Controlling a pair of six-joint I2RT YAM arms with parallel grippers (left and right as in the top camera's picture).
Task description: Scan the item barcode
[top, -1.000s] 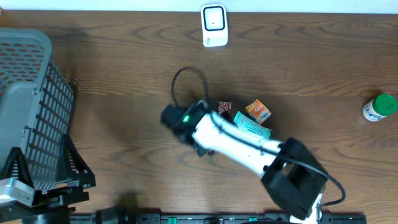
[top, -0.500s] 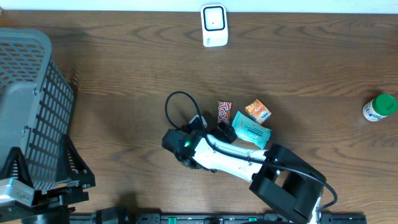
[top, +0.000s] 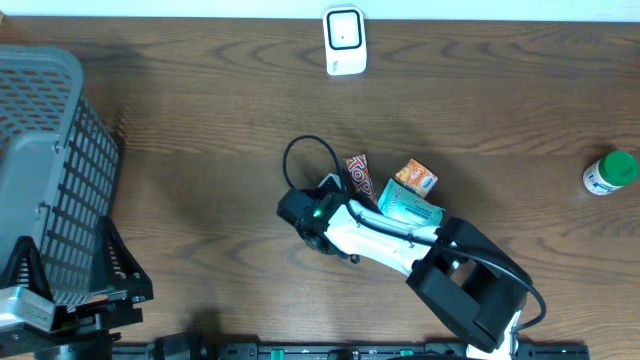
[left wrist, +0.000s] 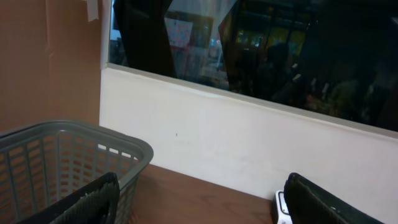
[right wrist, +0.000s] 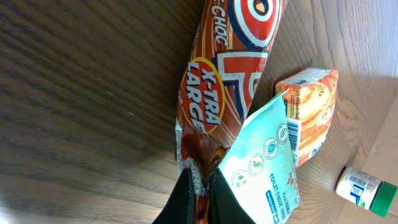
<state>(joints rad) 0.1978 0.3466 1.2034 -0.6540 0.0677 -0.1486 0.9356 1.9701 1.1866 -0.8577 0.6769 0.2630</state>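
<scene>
Right jaws clamp the chocolate bar [right wrist: 231, 81] labelled "X-TRA LARGE"; left jaws gape

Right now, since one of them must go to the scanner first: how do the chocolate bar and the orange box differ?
The chocolate bar is long, in a brown wrapper; the orange box is short and blocky. The right gripper is shut on the chocolate bar's end; nothing grips the orange box. Both lie on the wooden table beside the teal packet.
</scene>
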